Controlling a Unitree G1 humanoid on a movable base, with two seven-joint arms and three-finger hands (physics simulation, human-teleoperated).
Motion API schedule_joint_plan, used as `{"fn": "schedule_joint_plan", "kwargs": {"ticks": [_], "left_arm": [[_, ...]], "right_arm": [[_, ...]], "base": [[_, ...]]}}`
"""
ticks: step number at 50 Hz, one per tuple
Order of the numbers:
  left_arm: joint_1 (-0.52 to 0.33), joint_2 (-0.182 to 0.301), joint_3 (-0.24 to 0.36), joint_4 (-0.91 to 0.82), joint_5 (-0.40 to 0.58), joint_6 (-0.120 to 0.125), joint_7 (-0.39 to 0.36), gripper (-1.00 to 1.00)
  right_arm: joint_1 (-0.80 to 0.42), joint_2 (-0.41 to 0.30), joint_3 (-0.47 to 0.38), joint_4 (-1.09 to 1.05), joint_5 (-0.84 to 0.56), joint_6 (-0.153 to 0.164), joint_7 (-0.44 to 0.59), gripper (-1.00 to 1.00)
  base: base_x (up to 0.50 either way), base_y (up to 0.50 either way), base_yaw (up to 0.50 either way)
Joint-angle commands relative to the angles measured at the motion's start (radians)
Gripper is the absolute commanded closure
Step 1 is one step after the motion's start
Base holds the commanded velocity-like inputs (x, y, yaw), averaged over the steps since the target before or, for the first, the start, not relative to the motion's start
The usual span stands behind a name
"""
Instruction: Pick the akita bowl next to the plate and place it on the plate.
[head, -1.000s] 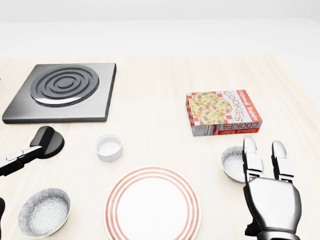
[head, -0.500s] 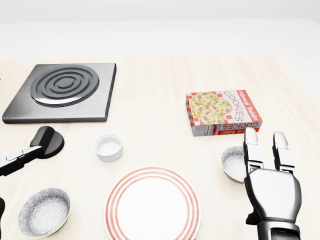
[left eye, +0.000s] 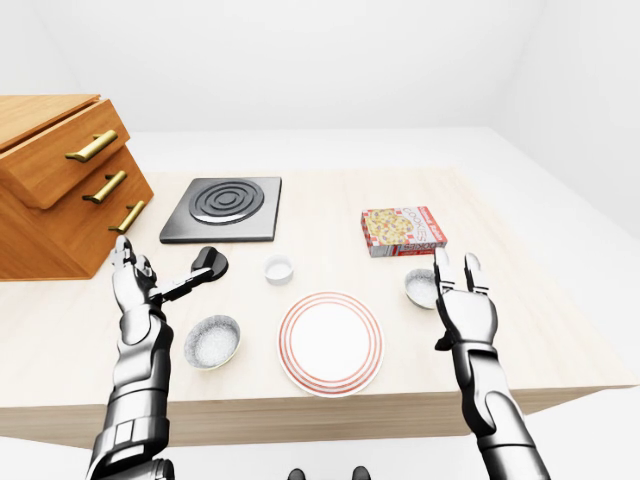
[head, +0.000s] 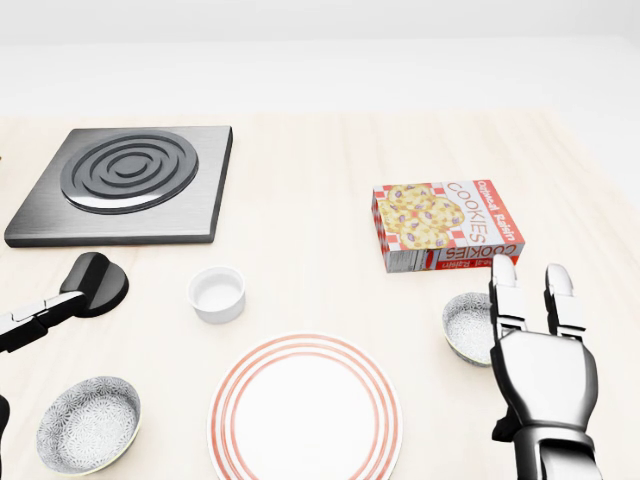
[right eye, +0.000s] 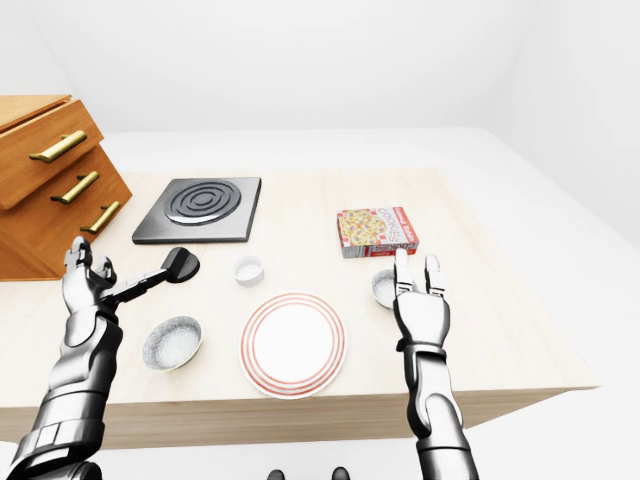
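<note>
Right hand (head: 545, 375) nearer: bowl (head: 466, 326) just left of its spread, empty fingers (head: 505, 300); plate (head: 305, 408) further left; left hand (left eye: 130, 282) open, far

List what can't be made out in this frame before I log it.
- Small grey patterned bowl right of the red-ringed white plate: head view, its right side hidden by the open right hand; contact unclear.
- Left hand: head view, cut off at left edge.
- Wooden drawer cabinet: cropped by left edge in eye views.
</note>
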Motion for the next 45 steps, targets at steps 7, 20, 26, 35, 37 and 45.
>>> {"fn": "schedule_joint_plan", "kwargs": {"ticks": [7,20,26,35,37,45], "left_arm": [[0.02,-0.008,0.007,-0.078,0.005,0.054,0.014,-1.0],[-0.002,-0.003,0.005,0.008,0.006,-0.006,-0.004,-1.0],[0.006,-0.004,0.005,-0.017,0.005,0.009,0.001,-1.0],[0.01,-0.006,0.005,-0.04,0.006,0.028,0.006,-1.0],[0.007,-0.005,0.005,-0.029,0.006,0.019,0.004,-1.0],[-0.009,-0.004,0.006,0.025,0.01,-0.017,-0.008,-1.0]], "right_arm": [[-0.042,-0.028,-0.008,0.079,0.041,0.0,-0.019,-1.0],[-0.079,-0.035,0.004,0.1,0.026,0.0,-0.02,-1.0],[-0.092,-0.029,0.012,0.088,0.011,0.0,-0.006,-1.0],[-0.134,-0.022,0.024,0.117,0.005,0.0,-0.002,-1.0],[-0.141,-0.024,0.024,0.14,0.009,0.0,-0.012,-1.0],[-0.175,-0.038,0.024,0.228,0.036,0.0,-0.05,-1.0]], "base": [[0.0,0.0,0.0],[0.0,0.0,0.0],[0.0,0.0,0.0],[0.0,0.0,0.0],[0.0,0.0,0.0],[0.0,0.0,0.0]]}}
